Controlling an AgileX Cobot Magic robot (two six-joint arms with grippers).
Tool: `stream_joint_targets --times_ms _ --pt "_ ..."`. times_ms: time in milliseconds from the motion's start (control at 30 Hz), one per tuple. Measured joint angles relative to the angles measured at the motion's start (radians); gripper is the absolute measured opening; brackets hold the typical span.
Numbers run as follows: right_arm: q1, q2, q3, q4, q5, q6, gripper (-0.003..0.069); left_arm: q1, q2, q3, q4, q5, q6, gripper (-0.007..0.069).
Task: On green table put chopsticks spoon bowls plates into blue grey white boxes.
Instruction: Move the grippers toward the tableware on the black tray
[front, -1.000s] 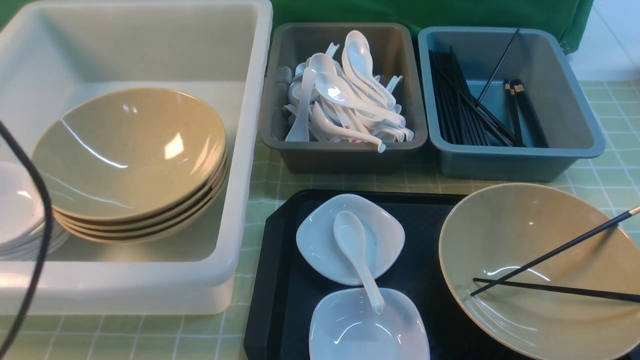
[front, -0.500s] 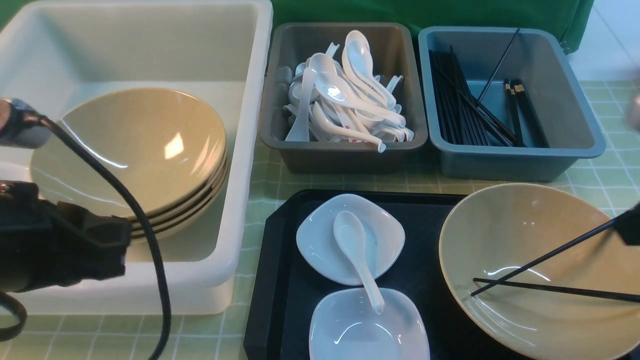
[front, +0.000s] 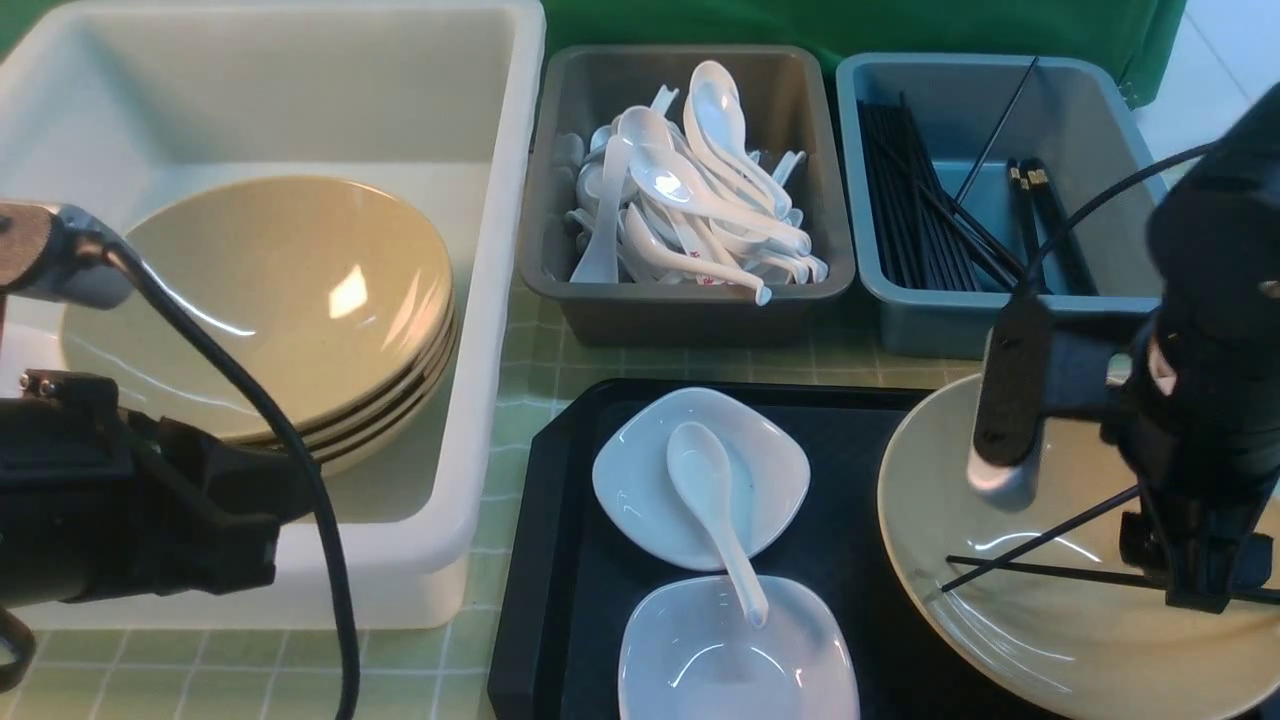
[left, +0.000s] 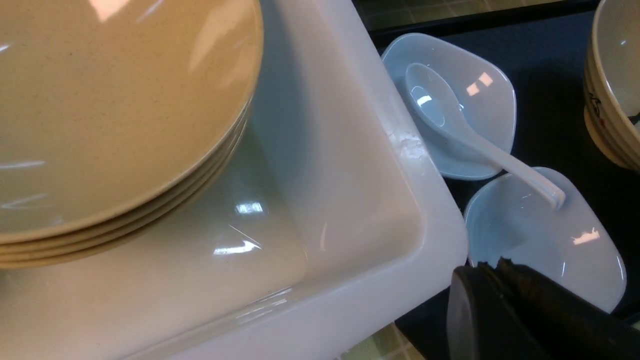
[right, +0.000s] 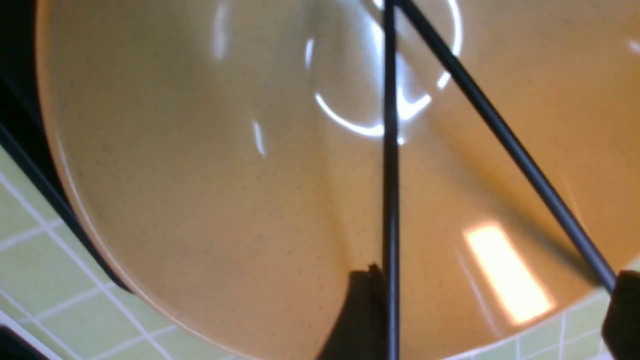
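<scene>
While the front view sets the right gripper (front: 1190, 585) over crossed chopsticks (front: 1040, 541) in the tan bowl (front: 935, 610), the left wrist view shows the left gripper (left: 495, 267) closed and empty, and the right wrist view shows parted jaws straddling probably light, slippery sticks, best pinched mid-shaft.

My front camera: robot's side, centred, raised, angled down and forward across green table (front: 420, 680); wide enough for white box (front: 500, 300) and black tray (front: 560, 520) together. My left wrist camera: close above white box corner, facing down; shares spoon (front: 712, 500) on plates (front: 640, 500) with front. My right wrist camera: nearest, straight over bowl (front: 930, 560), chopsticks (front: 1040, 570) crossing frame; front shares both.
</scene>
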Motion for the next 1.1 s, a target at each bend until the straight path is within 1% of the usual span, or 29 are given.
stream_joint_targets --times_ms 133,200,233,333,467,600,867,1100 --pt "-0.011 0.008 0.0 0.023 -0.003 -0.032 0.0615 -0.037 0.0 0.0 0.014 0.003 0.002 -0.0001" --pt "-0.04 0.008 0.0 0.111 -0.003 -0.078 0.0615 -0.065 0.0 -0.001 0.019 0.008 0.003 -0.0001" --pt "-0.045 0.008 0.001 0.135 -0.003 -0.095 0.0615 -0.069 0.0 -0.001 0.019 0.008 0.003 -0.0001" --pt "-0.059 0.008 0.004 0.164 -0.003 -0.124 0.0615 -0.071 0.0 -0.001 0.019 0.009 0.003 -0.0001" --pt "-0.059 0.008 0.008 0.132 -0.001 -0.129 0.0615 -0.071 0.0 -0.001 0.019 0.009 0.004 -0.0001" --pt "-0.059 0.018 0.008 0.052 -0.041 -0.137 0.0612 -0.071 0.0 -0.001 0.019 0.009 0.005 -0.0001" --pt "-0.059 0.123 0.009 0.055 -0.092 -0.141 0.0605 -0.071 0.0 -0.001 0.019 0.008 0.006 -0.0001" --pt "-0.059 0.135 0.009 0.023 -0.128 -0.144 0.0603 -0.071 0.0 -0.001 0.019 0.008 0.007 -0.0001"
